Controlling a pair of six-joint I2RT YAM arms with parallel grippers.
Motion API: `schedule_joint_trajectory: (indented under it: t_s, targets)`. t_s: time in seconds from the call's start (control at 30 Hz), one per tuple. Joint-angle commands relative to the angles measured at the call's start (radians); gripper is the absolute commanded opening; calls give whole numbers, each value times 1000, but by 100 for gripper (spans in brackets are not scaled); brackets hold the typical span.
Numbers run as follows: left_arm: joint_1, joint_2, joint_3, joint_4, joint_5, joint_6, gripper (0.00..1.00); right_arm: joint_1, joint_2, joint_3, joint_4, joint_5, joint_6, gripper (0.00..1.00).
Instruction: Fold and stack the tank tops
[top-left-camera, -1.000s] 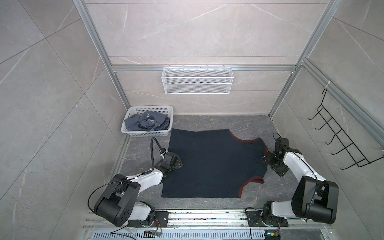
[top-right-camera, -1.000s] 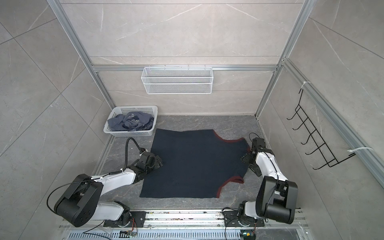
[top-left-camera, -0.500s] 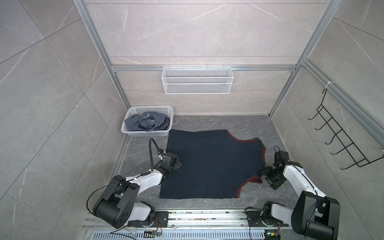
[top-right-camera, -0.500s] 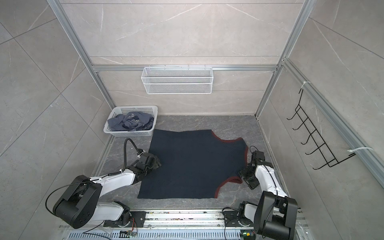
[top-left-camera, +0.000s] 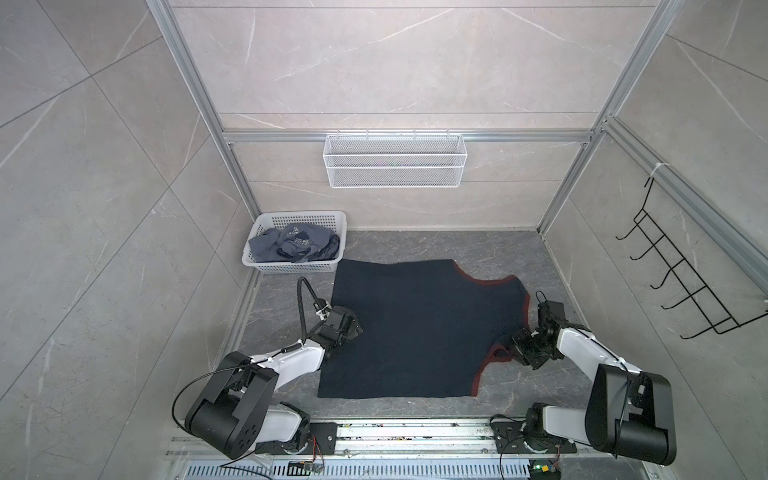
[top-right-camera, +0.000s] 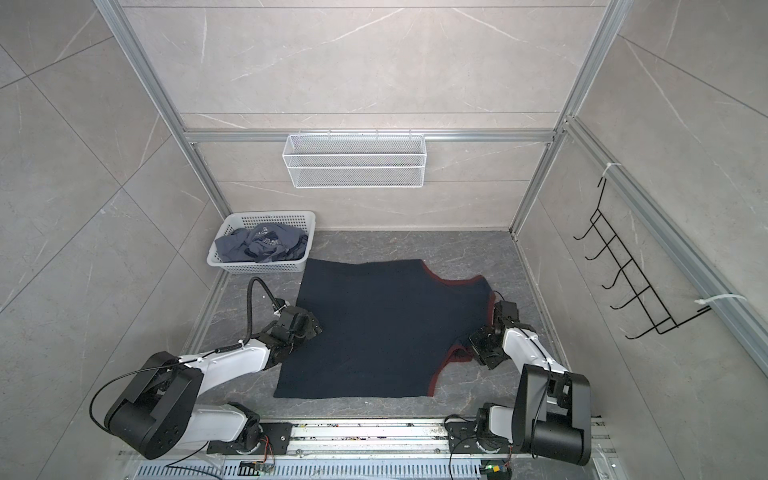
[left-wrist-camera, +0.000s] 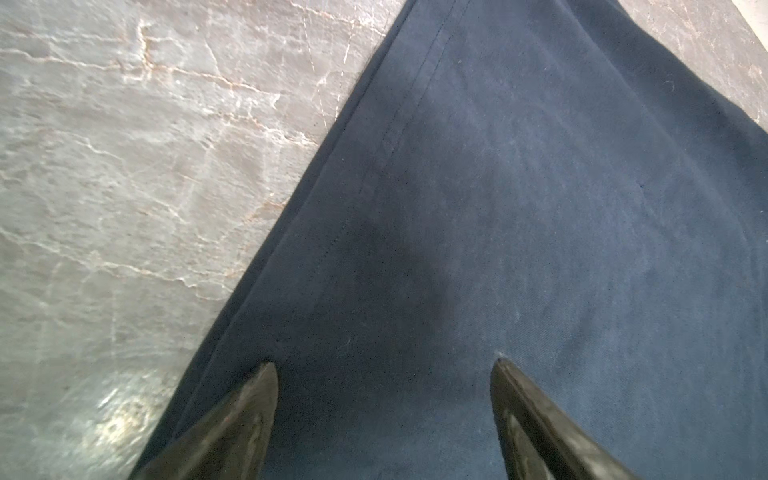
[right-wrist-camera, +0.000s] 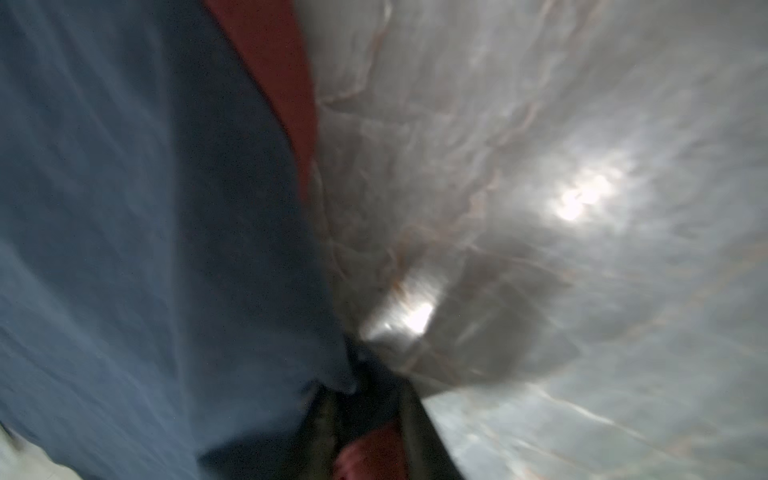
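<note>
Your right gripper (top-left-camera: 508, 352) has come toward you along the 3 o'clock edge of the navy top (top-left-camera: 419, 328), from the far shoulder to the near one, and its jaws have drawn together. You will find the left gripper (top-left-camera: 354, 329) almost where it was.

Findings, near to far:

1. Right gripper (top-right-camera: 468, 352): at about 4 o'clock of the navy top (top-right-camera: 382, 328), low on the table (top-left-camera: 478, 249). Its wrist view, though blurred, shows the right gripper (right-wrist-camera: 365, 409) clamped on a fold of the navy top (right-wrist-camera: 124, 208) with red trim between the fingers. In both top views the near strap is bunched up against it.

2. Left gripper (top-right-camera: 314, 328): at the 9 o'clock hem. Its wrist view shows the left gripper (left-wrist-camera: 384, 365) with jaws well apart over the navy top (left-wrist-camera: 498, 208), nothing between them. You cannot tell from these views whether the tips touch the cloth.

3. Navy top: spread flat at table centre, hem to 9 o'clock, red-edged neck and armholes to 3 o'clock.

4. Basket (top-left-camera: 299, 215): at 11 o'clock, its near corner just beside the navy top's far hem corner. The grey top (top-left-camera: 295, 245) lies crumpled inside.
</note>
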Motion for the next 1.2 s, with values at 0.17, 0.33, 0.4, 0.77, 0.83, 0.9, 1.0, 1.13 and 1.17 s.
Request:
schedule_joint_trajectory:
  t_s: [0.17,0.33,0.4,0.77,0.83,0.9,1.0,1.13,1.17]
  targets:
    - [16,38,-55,-226,-12,-40,84,11,-87,83,-160,179,-41,4]
    - [16,35,-54,-226,-15,-41,84,11,-179,199,-305,341,-104,4]
    - [16,35,-54,-224,-15,-41,84,11,-182,217,-331,354,-116,4]
    - [17,35,-56,-226,-17,-42,84,13,-144,299,-375,489,-165,16]
    - [17,33,-55,-226,-18,-42,84,25,-129,307,-375,446,-169,32]
    - [17,32,-55,-226,-21,-43,84,25,-104,283,-368,381,-157,52]
    - [17,27,-58,-229,-25,-47,84,24,-102,247,-349,348,-140,62]
    - [17,22,-58,-232,-27,-51,84,1,-139,221,-330,306,-126,61]
    - [16,22,-58,-232,-27,-51,84,-15,-140,217,-333,300,-129,61]
